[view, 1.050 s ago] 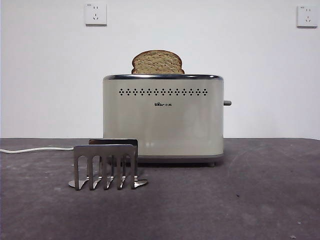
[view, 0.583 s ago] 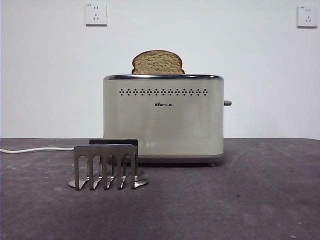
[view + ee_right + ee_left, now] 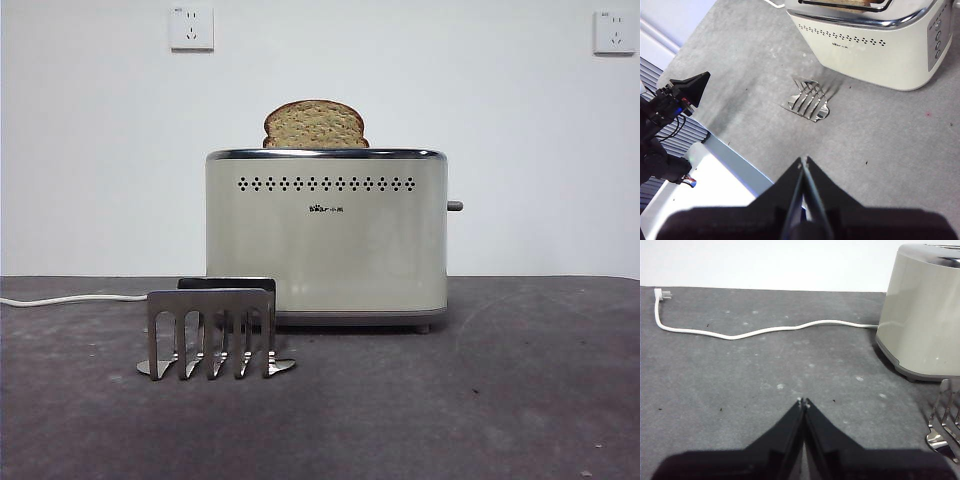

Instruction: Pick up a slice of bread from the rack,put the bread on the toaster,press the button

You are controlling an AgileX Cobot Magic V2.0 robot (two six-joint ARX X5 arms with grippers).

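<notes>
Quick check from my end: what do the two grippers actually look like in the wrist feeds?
Both look alike. The left gripper has two matte black fingers, wide at the base and tapering to thin wedge tips, with small pale specks at the very ends. The right gripper has the same black tapered fingers. Cables show on the left one, at the left edge of the right wrist feed.

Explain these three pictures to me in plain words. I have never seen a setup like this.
This is a two-armed robot at a dark grey table. One picture looks level across the table from a low front camera; the other two come from cameras on the arms' wrists. The black wedge at the bottom of each wrist picture is that arm's own gripper: left gripper, right gripper. Both are shut and hold nothing.

On the table stand a boxy cream toaster and a small grey metal toast rack, with no bread in it. A tan wholegrain slice of bread sticks up from the toaster. A white power cord lies unplugged.
</notes>
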